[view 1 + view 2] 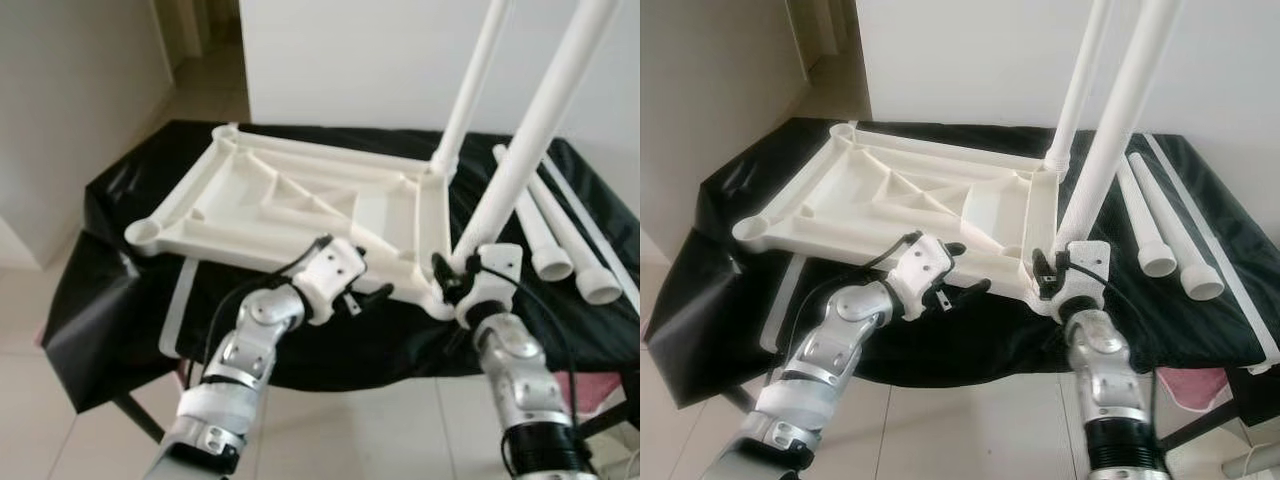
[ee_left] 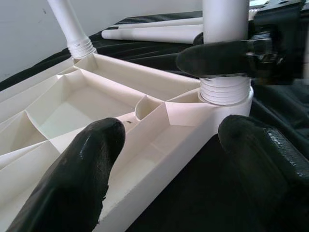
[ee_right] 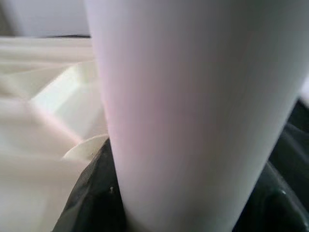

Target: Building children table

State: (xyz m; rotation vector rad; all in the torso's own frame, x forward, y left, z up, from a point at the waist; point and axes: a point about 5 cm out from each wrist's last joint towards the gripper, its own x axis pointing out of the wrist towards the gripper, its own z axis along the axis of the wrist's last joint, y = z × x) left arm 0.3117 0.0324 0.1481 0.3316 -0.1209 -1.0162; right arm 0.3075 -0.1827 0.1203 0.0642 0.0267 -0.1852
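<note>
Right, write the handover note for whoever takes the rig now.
Right hand: shut on the near leg, just above its threaded socket at the tabletop's near right corner.
Left hand: open, fingers either side of the near edge of the upside-down tabletop.
Done: two legs upright, far leg and near leg.
Left: two loose legs lying on the black cover; both left corner sockets empty.

The right gripper (image 1: 1052,268) clasps an upright white leg (image 1: 1110,140) at the corner of the upturned tabletop (image 1: 890,200) on the black-covered bench (image 1: 970,335).
</note>
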